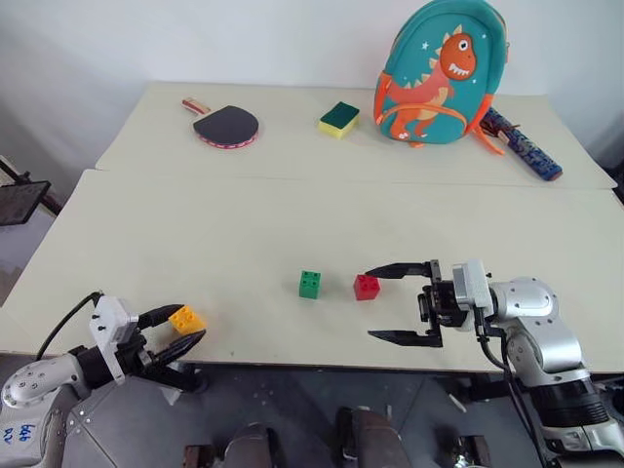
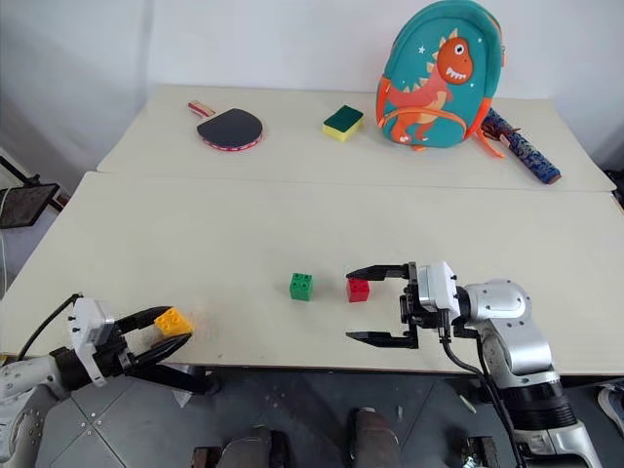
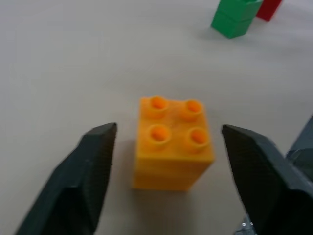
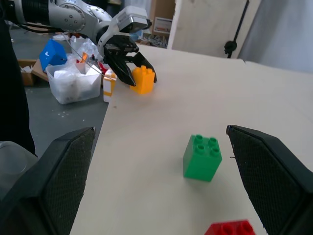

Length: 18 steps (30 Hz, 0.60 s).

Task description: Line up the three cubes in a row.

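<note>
Where left gripper [image 1: 182,331] straddles, studded orange cube [image 3: 171,144].

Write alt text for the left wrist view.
A yellow-orange studded brick stands on a pale table between the left hand's two black fingers, with a gap on each side. Beyond it are a green brick and, just behind that, a red brick.

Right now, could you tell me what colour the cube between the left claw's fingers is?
Yellow-orange cube, clearest in the left wrist view.
</note>
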{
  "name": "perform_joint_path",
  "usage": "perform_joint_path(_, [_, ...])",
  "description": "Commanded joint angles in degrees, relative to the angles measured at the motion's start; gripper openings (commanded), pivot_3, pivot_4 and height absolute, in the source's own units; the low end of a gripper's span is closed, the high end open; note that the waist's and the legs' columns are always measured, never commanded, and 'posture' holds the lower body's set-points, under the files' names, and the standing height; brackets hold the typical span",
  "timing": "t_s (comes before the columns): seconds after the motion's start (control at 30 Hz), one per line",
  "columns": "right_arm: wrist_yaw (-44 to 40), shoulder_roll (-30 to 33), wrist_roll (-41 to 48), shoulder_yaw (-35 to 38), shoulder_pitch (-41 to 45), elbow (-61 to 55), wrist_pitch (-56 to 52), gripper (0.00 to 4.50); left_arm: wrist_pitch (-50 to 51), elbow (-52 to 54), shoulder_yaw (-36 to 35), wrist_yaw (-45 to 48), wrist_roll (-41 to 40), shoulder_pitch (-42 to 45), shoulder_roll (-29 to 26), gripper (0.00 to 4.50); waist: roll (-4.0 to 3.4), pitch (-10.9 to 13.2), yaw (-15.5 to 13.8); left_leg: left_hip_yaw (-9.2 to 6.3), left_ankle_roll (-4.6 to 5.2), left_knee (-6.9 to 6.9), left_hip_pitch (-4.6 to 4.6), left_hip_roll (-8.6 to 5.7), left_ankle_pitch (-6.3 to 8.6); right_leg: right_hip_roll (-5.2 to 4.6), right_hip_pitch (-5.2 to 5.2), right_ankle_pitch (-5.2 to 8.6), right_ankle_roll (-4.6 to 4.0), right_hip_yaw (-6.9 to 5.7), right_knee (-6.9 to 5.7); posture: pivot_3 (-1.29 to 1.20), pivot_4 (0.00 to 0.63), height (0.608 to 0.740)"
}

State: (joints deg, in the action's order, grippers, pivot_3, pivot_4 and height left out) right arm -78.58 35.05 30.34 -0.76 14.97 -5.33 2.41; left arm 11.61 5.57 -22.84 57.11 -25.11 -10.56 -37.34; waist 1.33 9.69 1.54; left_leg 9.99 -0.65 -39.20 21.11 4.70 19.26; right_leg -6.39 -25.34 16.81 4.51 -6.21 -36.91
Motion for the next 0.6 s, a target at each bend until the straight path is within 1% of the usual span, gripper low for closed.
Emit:
perform_joint_path(0.03, [1.7,1.1,0.9,3.0,-1.0,-2.5,0.1,4.50,-1.8,-1.7,0.7,1.5,0.0,2.5,-1.9,2.26,0.00,0.0,0.0,0.00,0.00,0.00,0.00,0.00,0.00,0.00,0.00,0.00,0.00,0.00,0.01,0.00,0.150,0.740])
perform_joint_path(0.1, [2.3,1.6,0.9,4.1,-1.9,-2.6,0.1,4.50,-1.1,-1.7,2.2,3.3,-1.3,5.6,-2.9,1.65,0.00,0.0,-0.1,0.01,0.01,0.00,0.00,-0.01,0.00,-0.01,0.00,0.00,0.00,0.00,0.00,0.00,0.150,0.740])
perform_joint_path(0.13, [2.6,1.8,1.0,4.5,-2.3,-2.6,0.1,4.50,-0.6,-1.6,2.9,4.1,-1.9,7.1,-3.3,1.50,0.00,0.0,-0.2,0.00,0.01,0.00,0.01,-0.01,0.00,-0.02,0.01,0.00,0.00,-0.02,0.00,0.00,0.150,0.740])
perform_joint_path(0.2, [3.3,2.1,0.9,5.6,-2.9,-2.3,0.4,4.50,2.7,-0.9,5.7,6.4,-4.0,12.5,-4.1,1.50,0.00,0.0,-0.5,-0.01,0.01,0.00,0.02,-0.04,-0.01,-0.05,0.01,0.00,0.00,-0.04,0.00,0.00,0.150,0.740])
perform_joint_path(0.3, [4.0,2.6,0.7,7.5,-3.7,-0.7,0.7,4.50,-1.3,-9.2,17.0,13.8,2.6,28.1,-4.1,1.50,-0.01,0.0,-1.6,0.01,0.03,-0.02,0.03,-0.12,-0.05,-0.04,0.04,-0.01,0.02,-0.07,-0.02,0.00,0.150,0.740])
perform_joint_path(0.4, [4.1,2.8,0.5,7.7,-3.6,-0.2,0.7,4.50,-6.0,-18.5,23.2,18.0,7.2,36.7,-3.1,1.50,-0.05,0.0,-1.3,0.21,0.02,-0.05,0.03,-0.14,-0.08,0.01,0.10,-0.02,0.04,-0.09,0.03,0.00,0.150,0.740])
perform_joint_path(0.47, [4.1,2.9,0.4,7.8,-3.6,-0.3,0.8,4.50,-9.4,-24.8,26.0,20.2,9.7,41.1,-2.3,1.50,-0.06,0.0,-0.9,0.27,-0.02,-0.05,-0.01,-0.05,-0.06,0.09,0.04,-0.02,0.04,-0.07,0.03,0.00,0.150,0.740])
perform_joint_path(0.6, [5.0,3.3,0.8,8.5,-4.6,-1.6,0.2,4.50,-15.4,-35.8,28.0,23.1,12.6,47.1,-1.4,1.50,-0.03,0.0,-0.2,0.62,-0.08,0.01,0.09,0.08,-0.07,0.25,-0.07,-0.02,0.05,-0.12,0.02,0.00,0.150,0.740])
